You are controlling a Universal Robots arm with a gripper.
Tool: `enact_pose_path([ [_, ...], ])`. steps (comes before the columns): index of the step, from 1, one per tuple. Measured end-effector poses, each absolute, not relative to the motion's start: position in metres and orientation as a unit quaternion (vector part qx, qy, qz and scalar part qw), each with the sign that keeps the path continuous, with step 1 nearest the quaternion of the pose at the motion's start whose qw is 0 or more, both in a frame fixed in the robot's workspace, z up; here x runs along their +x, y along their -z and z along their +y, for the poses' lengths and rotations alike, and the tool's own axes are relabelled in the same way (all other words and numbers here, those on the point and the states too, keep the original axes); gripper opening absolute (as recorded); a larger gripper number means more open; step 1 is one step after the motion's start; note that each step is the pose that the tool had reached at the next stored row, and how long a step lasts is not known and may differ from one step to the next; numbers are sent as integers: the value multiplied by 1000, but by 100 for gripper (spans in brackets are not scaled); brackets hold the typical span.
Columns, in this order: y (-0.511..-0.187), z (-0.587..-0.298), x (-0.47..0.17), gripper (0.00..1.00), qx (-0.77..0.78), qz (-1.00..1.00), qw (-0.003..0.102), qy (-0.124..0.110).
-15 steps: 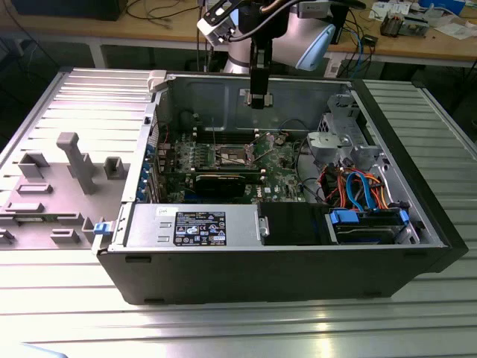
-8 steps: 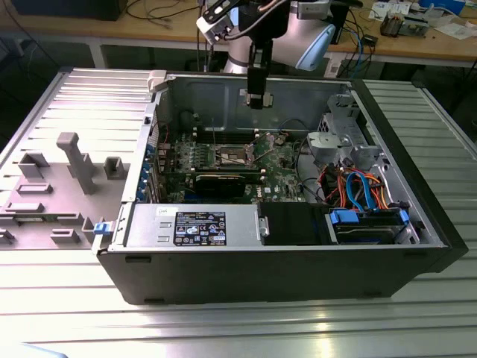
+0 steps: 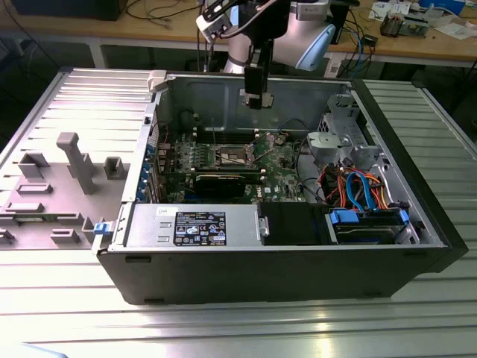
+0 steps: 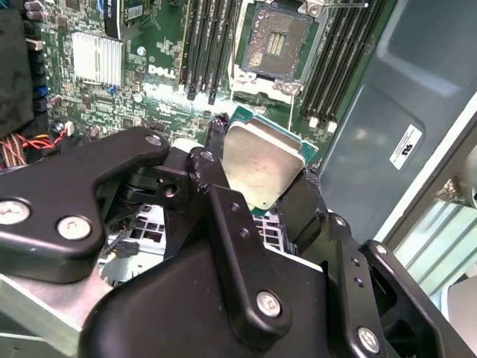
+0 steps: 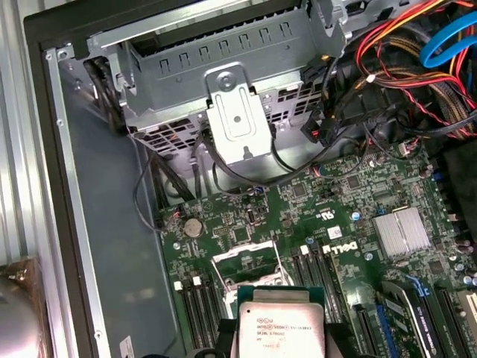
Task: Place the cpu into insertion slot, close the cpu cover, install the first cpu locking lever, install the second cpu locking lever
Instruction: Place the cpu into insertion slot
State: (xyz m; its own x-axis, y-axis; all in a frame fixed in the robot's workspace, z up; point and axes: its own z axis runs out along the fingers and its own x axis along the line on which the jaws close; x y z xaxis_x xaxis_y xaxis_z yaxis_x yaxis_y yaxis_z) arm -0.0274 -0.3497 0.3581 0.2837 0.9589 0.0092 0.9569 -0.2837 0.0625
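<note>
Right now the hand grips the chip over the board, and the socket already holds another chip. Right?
No: the socket is empty, its contacts bare in the second wrist view. The hand does grip the chip over the board.

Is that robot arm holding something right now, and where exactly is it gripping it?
Yes: the cpu, pinched at two opposite edges between the black jaws, with its metal top left uncovered.

Arm [image 3: 287, 30], top centre of the exterior view: silver-grey rounded joints, one pale blue end cap [image 3: 313, 46], and a white bracket [image 3: 216, 19] at the wrist. Gripper [image 3: 256, 103]: narrow, matte black. In the second wrist view: thick black links [image 4: 231, 246] with rounded edges, silver round-head screws [image 4: 269, 303] at the pivots, and a grey metal plate [image 4: 41, 302] beside them.
</note>
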Motion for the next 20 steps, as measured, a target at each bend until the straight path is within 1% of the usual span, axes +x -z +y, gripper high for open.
enact_pose_path([
  [20,-358,-350,-27,55,801,598,22,-22],
])
